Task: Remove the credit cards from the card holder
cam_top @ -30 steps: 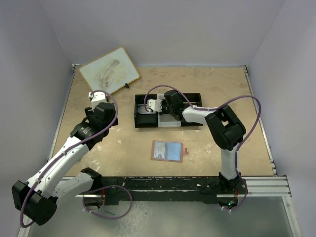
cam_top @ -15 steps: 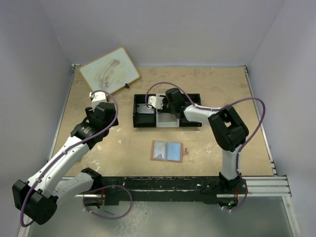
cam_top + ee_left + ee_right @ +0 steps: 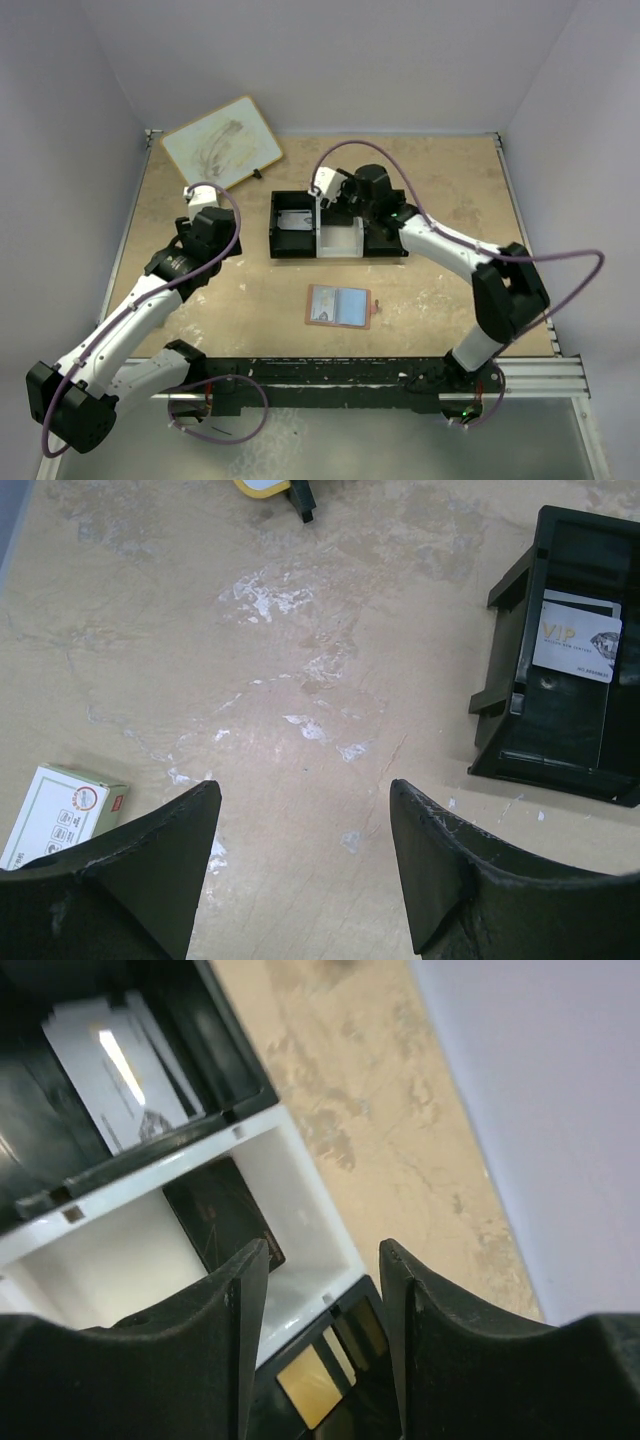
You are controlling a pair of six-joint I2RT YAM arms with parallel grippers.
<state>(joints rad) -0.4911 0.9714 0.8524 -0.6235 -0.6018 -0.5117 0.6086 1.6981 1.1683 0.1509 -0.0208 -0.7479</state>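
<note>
The card holder lies open and flat on the bench, apart from the tray and on its near side. In the tray, a pale card sits in the left black compartment and a dark card in the white middle one. My right hand hovers over the tray, released, nothing between its fingers. My left hand hangs released over bare bench left of the tray, near a small box.

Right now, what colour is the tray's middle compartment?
White. The middle compartment shows best in the right wrist view.
</note>
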